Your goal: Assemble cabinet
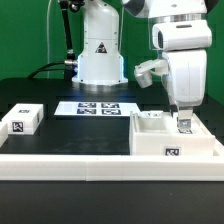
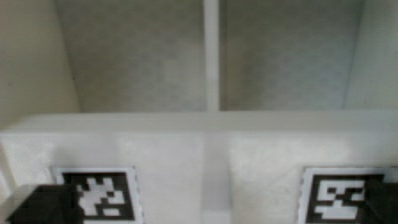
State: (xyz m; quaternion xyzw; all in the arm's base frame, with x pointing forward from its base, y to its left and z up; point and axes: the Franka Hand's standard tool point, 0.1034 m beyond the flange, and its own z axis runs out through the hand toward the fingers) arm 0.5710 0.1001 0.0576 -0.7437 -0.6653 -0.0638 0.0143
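The white cabinet body (image 1: 160, 135) stands open-topped at the exterior view's right, with a tag on its front. My gripper (image 1: 183, 122) hangs straight down over its right part, fingertips at the level of its top edge beside a small tag. In the wrist view the cabinet (image 2: 214, 150) fills the frame: a white face with two tags, and two inner bays behind it split by a thin wall. Two dark fingers show at the frame's bottom corners, far out to the sides. The jaws look wide apart with nothing held. A small white tagged panel (image 1: 22, 120) lies far off at the exterior view's left.
The marker board (image 1: 97, 107) lies flat at mid-table in front of the robot base (image 1: 100, 55). A long white rail (image 1: 100, 160) runs along the table's front edge. The table top is black.
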